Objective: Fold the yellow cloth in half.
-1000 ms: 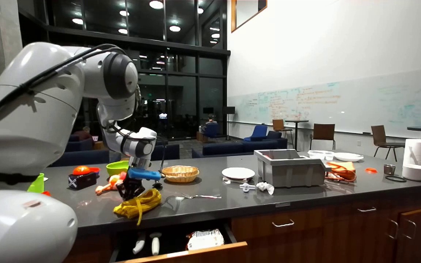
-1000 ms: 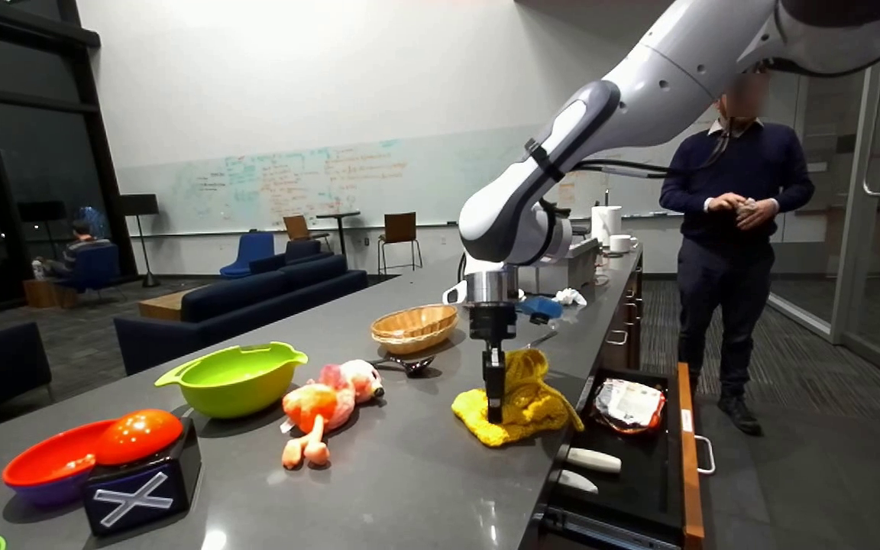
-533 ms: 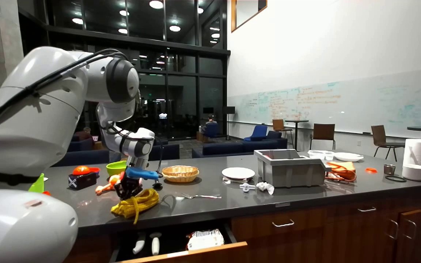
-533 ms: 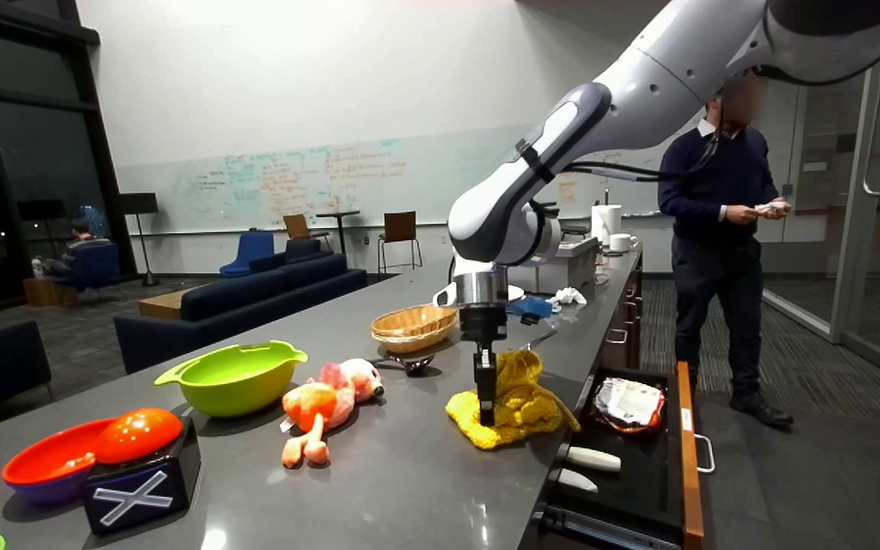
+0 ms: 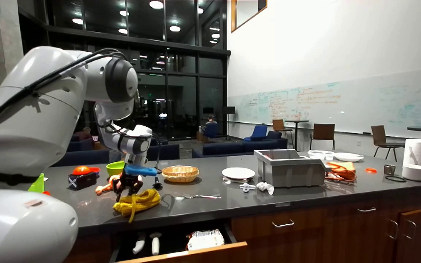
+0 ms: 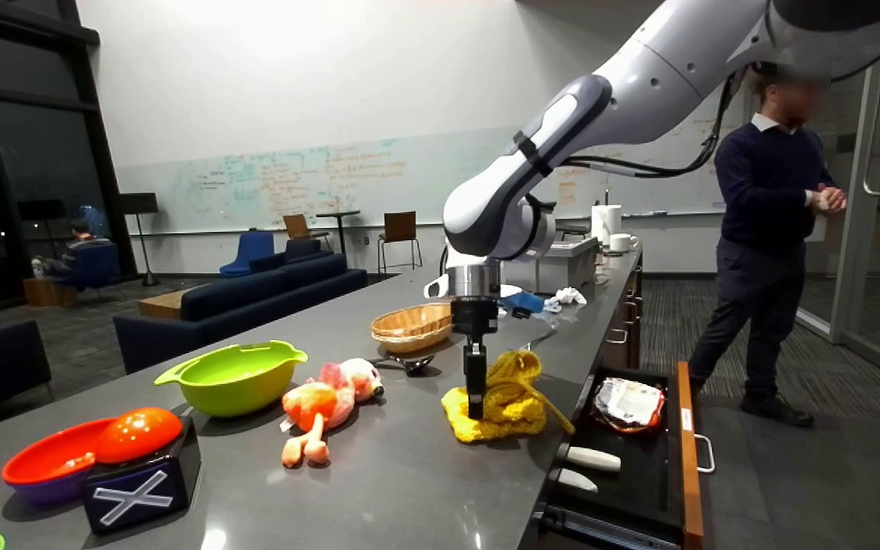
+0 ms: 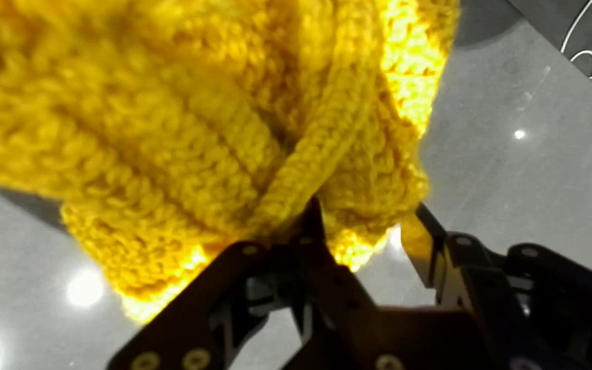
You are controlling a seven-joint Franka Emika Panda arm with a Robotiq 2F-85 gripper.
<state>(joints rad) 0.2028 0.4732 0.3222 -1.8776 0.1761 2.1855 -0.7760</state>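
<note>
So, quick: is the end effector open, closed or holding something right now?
End effector: open, down at the yellow cloth, apparently not gripping it.

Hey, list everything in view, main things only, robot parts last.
Counter: one, grey, both exterior views
Cloth: one, yellow, on counter
Plush toy: one, pink and orange, on counter
Large bowl: one, green, beside toy
Wicker basket: at least one, tan, beyond toy
Bin: one, grey, on counter
Mug: one, white, on counter
Open drawer: one, brown, below counter
Standing person: one, navy clothes, beyond drawer
Robot arm: one, white, above counter
End effector: one, black, at cloth
</note>
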